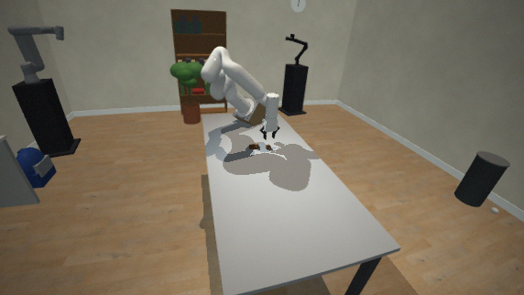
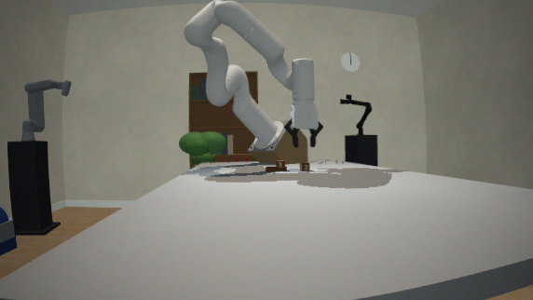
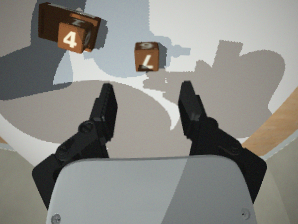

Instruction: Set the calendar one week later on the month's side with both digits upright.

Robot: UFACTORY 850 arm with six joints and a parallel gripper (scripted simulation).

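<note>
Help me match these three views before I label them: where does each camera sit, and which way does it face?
Top: high beyond the table's free end, looking down its length at the arm, bookshelf behind.
Exterior: low at table height, same direction; whole arm and open gripper hanging above the cubes.
Wrist: on the gripper, looking down past both fingers at the tray holding one cube, the loose cube beside it.
Shared: all three show both cubes; top and exterior share the clock.
</note>
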